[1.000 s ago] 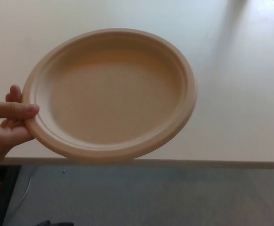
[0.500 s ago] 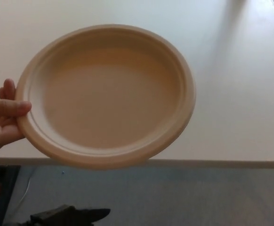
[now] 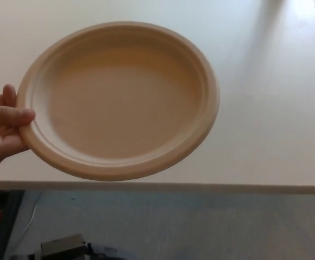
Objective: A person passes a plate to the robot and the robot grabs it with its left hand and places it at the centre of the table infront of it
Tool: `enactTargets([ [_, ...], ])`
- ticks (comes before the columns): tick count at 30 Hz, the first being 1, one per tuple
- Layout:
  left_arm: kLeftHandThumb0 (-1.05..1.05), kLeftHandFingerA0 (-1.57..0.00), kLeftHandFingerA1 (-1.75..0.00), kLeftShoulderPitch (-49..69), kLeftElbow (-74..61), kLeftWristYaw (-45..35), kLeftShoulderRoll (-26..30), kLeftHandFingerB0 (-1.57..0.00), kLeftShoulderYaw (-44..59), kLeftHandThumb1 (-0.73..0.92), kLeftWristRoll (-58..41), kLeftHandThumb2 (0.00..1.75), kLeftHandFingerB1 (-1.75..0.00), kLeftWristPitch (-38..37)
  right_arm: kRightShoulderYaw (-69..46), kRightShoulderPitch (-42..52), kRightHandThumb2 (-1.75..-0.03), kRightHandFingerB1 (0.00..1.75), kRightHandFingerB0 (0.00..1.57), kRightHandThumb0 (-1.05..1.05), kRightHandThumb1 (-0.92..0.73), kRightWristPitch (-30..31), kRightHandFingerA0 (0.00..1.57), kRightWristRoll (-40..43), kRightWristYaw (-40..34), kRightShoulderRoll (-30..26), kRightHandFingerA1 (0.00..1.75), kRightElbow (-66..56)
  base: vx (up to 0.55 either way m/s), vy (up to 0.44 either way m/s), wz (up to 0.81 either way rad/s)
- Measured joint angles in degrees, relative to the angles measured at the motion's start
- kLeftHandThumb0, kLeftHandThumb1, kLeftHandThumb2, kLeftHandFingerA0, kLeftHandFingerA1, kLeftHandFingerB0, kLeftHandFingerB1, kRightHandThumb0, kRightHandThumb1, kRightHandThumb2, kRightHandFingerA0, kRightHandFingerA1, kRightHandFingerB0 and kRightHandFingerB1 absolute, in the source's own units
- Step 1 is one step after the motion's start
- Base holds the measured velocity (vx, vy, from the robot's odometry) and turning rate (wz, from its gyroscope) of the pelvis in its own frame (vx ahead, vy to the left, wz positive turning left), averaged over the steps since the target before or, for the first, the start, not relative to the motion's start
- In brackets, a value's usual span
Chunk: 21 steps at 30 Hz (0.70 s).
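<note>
A tan round paper plate (image 3: 119, 100) hangs in the air above the near edge of the white table (image 3: 266, 108), tilted slightly towards me. A person's hand (image 3: 3, 132) holds it by its left rim, thumb on top. At the bottom edge of the head view, below the table's edge, a dark part of my left hand (image 3: 73, 250) shows. It is well below the plate and not touching it. How the hand is set cannot be made out. My right hand does not show.
The table's front edge (image 3: 201, 188) runs across the lower picture, with grey floor (image 3: 211, 227) below it. A shadow falls on the tabletop at the far right.
The person has lifted the plate a little up and away from the table's front edge. The dark shape of my left hand came up into view at the bottom edge.
</note>
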Motion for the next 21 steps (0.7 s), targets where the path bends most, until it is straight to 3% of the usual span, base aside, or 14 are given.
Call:
enactTargets([
  [1, -0.47, -0.68, -0.57, 0.1, -0.3, 0.0, -0.1, -0.54, 0.0, 0.46, -0.2, 0.77, -0.51, -0.4, 0.0, 0.0, -0.59, 0.41, 0.31, -0.45, -0.65, 0.0, 0.57, 0.0, 0.0, 0.0, 0.63, 0.0, 0.00, 0.000, 0.00],
  [2, -0.39, -0.75, -0.45, 0.1, -1.0, 0.0, -0.4, -0.63, -0.1, 0.54, -0.9, 0.57, -0.40, -1.4, 0.0, -0.1, -0.60, 0.40, 0.31, -0.45, -0.65, 0.0, 0.57, 0.0, 0.2, 0.0, 0.61, 0.0, 0.00, 0.000, 0.00],
  [4, -0.42, -0.73, -0.43, -0.2, -1.5, 0.2, -0.7, -0.63, -0.5, 0.54, -1.8, 0.57, -0.39, -1.8, 0.0, -0.3, -0.59, 0.40, 0.31, -0.45, -0.65, 0.1, 0.58, 0.0, 0.4, -0.1, 0.62, 0.0, 0.00, 0.000, 0.00],
  [5, -0.39, -0.62, -0.40, -0.2, -1.8, 0.3, -0.9, -0.63, -0.7, 0.53, -2.2, 0.57, -0.40, -1.8, 0.0, -0.3, -0.59, 0.40, 0.32, -0.44, -0.65, 0.1, 0.58, -0.1, 0.5, -0.1, 0.62, 0.0, 0.00, 0.000, 0.00],
  [10, -0.41, -0.48, -0.36, -3.9, -3.0, 0.8, -3.2, -0.58, -1.0, 0.57, -3.4, 0.58, -0.38, -2.1, 0.0, -0.5, -0.59, 0.41, 0.33, -0.43, -0.64, 0.3, 0.56, -0.1, 0.6, -0.1, 0.62, 0.0, 0.00, 0.000, 0.00],
  [13, -0.42, -0.48, -0.36, -8.9, -4.5, 1.1, -5.2, -0.58, 1.2, 0.54, -3.5, 0.57, -0.39, -3.0, -0.2, -0.6, -0.59, 0.40, 0.32, -0.44, -0.64, 0.6, 0.58, 0.0, 0.7, -0.1, 0.62, 0.1, 0.00, 0.000, 0.00],
  [14, -0.33, -0.75, -0.47, -10.9, -5.2, 1.2, -5.9, -0.60, 2.3, 0.51, -3.5, 0.56, -0.39, -3.2, -0.2, -0.7, -0.59, 0.42, 0.32, -0.43, -0.64, 0.6, 0.61, 0.0, 0.7, -0.1, 0.67, 0.1, 0.00, 0.000, 0.00],
  [15, -0.32, -0.62, -0.42, -11.5, -5.5, 1.3, -6.1, -0.56, 2.7, 0.52, -3.5, 0.56, -0.38, -3.3, -0.2, -0.8, -0.59, 0.40, 0.33, -0.44, -0.64, 0.7, 0.61, -0.1, 0.7, -0.1, 0.64, 0.1, 0.00, 0.000, 0.00],
  [16, -0.32, -0.62, -0.42, -13.5, -6.4, 1.3, -6.5, -0.56, 4.1, 0.52, -3.4, 0.56, -0.38, -3.3, -0.3, -0.8, -0.59, 0.40, 0.33, -0.44, -0.64, 0.8, 0.61, -0.1, 0.7, -0.1, 0.64, 0.1, 0.00, 0.000, 0.00],
  [17, -0.29, -0.34, -0.35, -14.5, -6.7, 1.3, -6.6, -0.49, 5.2, 0.51, -3.4, 0.55, -0.36, -3.2, -0.2, -0.8, -0.59, 0.39, 0.32, -0.45, -0.64, 0.9, 0.59, -0.1, 0.8, -0.1, 0.62, 0.1, 0.00, 0.000, 0.00],
  [21, -0.30, -0.27, -0.34, -18.2, -7.8, 1.2, -6.5, -0.46, 11.5, 0.49, -2.8, 0.55, -0.36, -1.6, 0.3, -1.1, -0.59, 0.39, 0.31, -0.45, -0.65, 1.1, 0.57, -0.5, 0.8, -0.2, 0.60, 0.1, 0.00, 0.000, 0.00],
])
